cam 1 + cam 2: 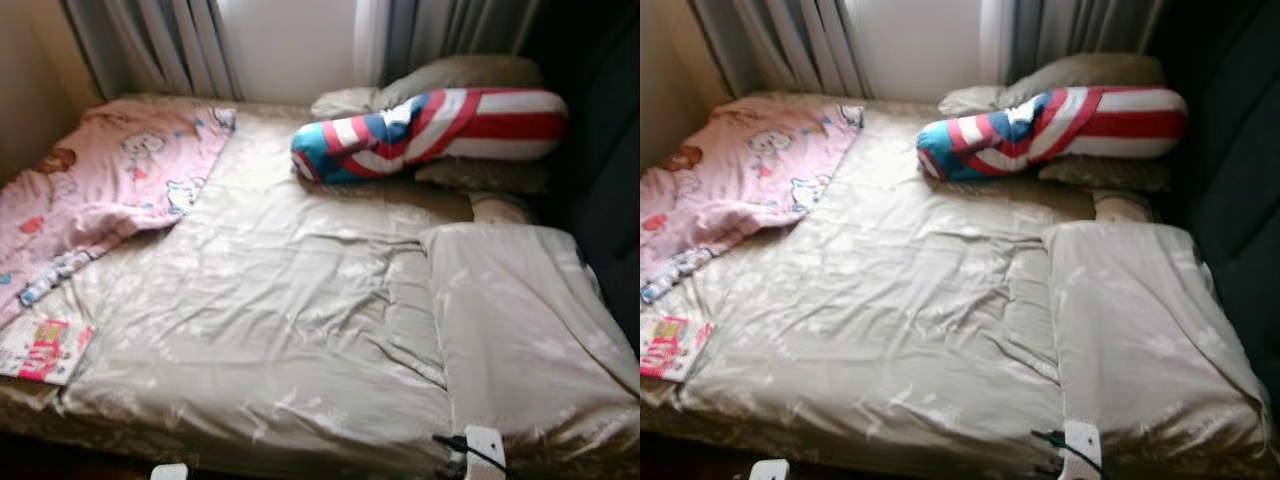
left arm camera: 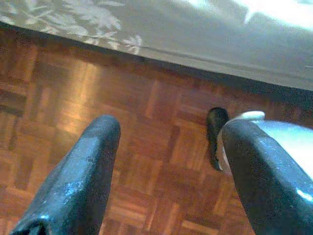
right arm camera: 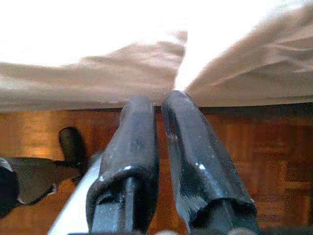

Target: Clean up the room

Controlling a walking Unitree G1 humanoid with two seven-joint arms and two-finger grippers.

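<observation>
Left end effector (image 2: 166, 161) open over parquet floor (image 2: 146, 196), right end effector (image 3: 159, 105) closed, 1 striped bolster (image 1: 430, 130), 1 pink blanket (image 1: 110, 180)

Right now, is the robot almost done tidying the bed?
Not nearly. The beige sheet lies fairly flat. Nothing is in hand: the left gripper hangs open and the right gripper shut, both over the wooden floor. Left to do: the rumpled pink blanket, the magazine and the striped bolster.

- Bolster (image 1: 430, 135) lies on the bed (image 1: 280, 300) at 1 o'clock, against pillows (image 1: 450, 75).
- Blanket (image 1: 100, 180) at 10 o'clock.
- Booklet (image 1: 42, 350) at 8 o'clock.
- Folded quilt (image 1: 520, 320) at 4 o'clock.
</observation>
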